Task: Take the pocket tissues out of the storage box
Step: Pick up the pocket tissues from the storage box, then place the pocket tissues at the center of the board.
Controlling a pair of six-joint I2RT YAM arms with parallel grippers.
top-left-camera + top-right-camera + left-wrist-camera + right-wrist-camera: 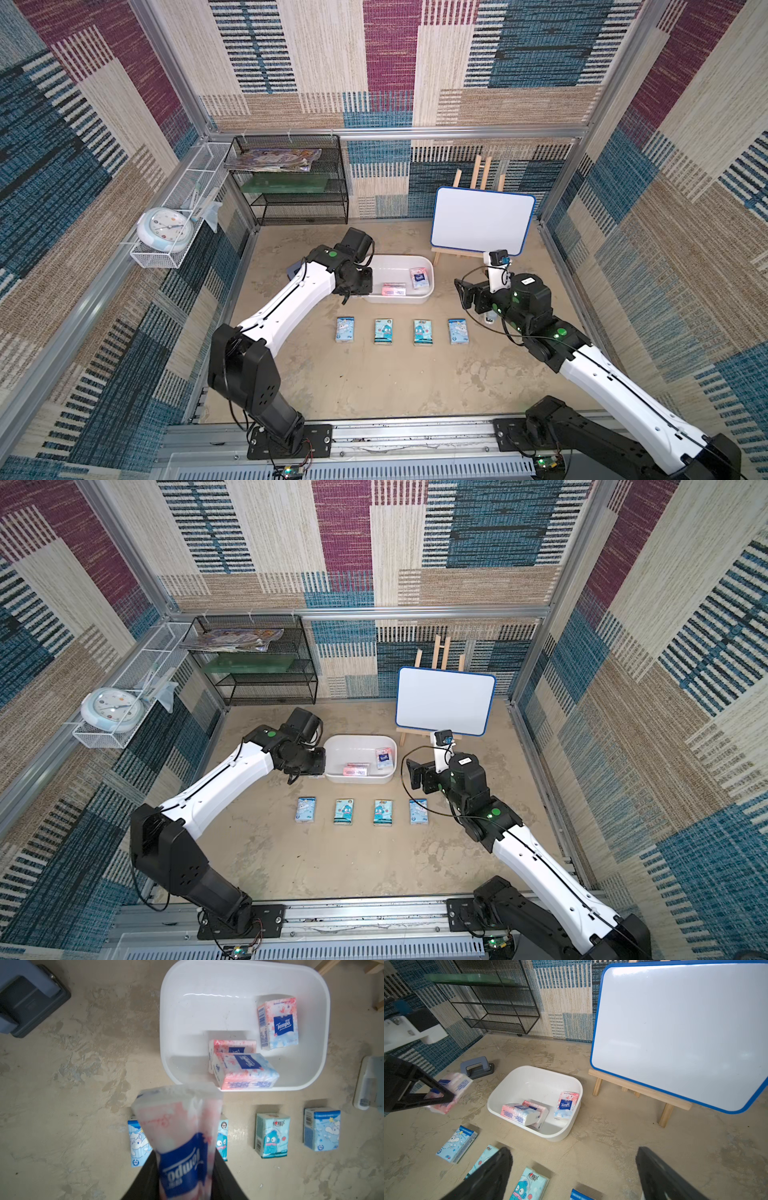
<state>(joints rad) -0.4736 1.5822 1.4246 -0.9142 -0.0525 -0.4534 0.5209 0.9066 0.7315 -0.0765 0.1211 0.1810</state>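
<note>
Left wrist view: the left hand [185, 1176] pinches a pink packet [178, 1118] aloft beside the storage box [170, 1022], where three more packets [245, 1070] lie; the right hand [573, 1153] hangs spread. Light, soft and slick-wrapped, each likely grips best across its narrow sides.

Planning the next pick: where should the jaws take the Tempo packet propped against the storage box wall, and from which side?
Take the propped Tempo packet from above, probably, across its long sides near the raised end. Its back rests on the storage box wall; both sides stand clear of the stacked packets.
</note>
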